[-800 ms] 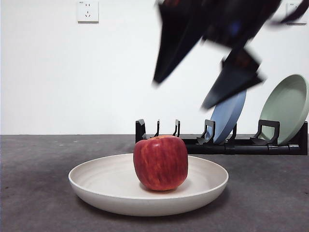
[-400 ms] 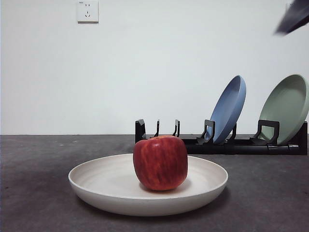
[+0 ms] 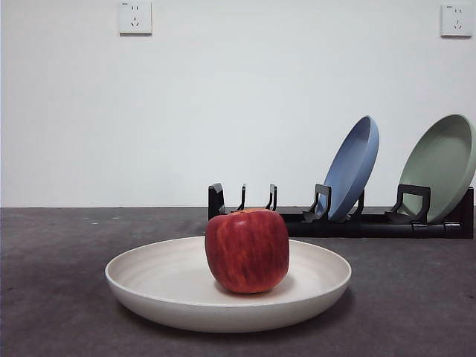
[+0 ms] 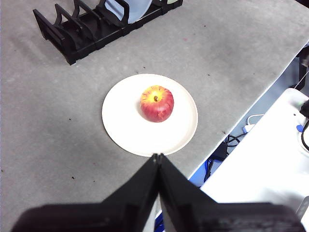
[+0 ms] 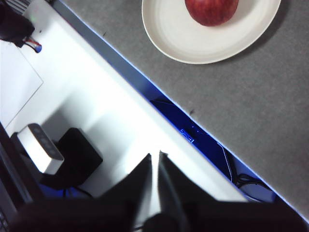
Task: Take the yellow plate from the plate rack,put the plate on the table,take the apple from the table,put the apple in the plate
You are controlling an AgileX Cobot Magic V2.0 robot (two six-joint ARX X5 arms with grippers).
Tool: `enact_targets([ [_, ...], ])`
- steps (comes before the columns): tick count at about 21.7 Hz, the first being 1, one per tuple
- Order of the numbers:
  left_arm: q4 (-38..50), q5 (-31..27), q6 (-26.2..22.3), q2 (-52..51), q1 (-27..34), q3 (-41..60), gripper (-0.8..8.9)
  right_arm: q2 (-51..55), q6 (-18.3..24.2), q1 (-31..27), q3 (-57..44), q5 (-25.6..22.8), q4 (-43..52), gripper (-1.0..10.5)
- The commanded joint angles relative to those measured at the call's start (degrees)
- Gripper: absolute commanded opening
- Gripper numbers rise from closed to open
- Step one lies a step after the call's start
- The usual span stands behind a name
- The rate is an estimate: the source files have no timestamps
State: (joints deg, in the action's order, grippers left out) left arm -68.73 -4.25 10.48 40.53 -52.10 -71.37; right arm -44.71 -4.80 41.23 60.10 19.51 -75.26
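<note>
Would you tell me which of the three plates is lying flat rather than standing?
The yellow plate, flat on the table holding the apple; the blue plate and green plate stand in the plate rack.

Red, yellow-streaked apple [image 3: 247, 251]; cream yellow plate [image 3: 171, 286]; speckled grey table [image 3: 59, 297].

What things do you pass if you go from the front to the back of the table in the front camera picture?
yellow plate with the apple sitting in it → plate rack holding the blue plate and the green plate → white wall with sockets
</note>
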Motion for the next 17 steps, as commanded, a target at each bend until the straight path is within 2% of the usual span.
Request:
enact_targets([
  [1,0.17,0.2,-0.7,-0.04,-0.13,0.02,-0.05,0.44,0.7,0.07,0.09,-0.04,0.17,-0.1],
  [9,0.2,0.2,-0.66,-0.04,-0.13,0.02,-0.04,-0.17,-0.11,0.07,0.09,-0.7,0.24,0.0],
  [17,0.17,0.2,-0.68,-0.02,-0.13,0.02,-0.04,-0.5,-0.13,0.07,0.09,-10.91,0.28,0.0],
])
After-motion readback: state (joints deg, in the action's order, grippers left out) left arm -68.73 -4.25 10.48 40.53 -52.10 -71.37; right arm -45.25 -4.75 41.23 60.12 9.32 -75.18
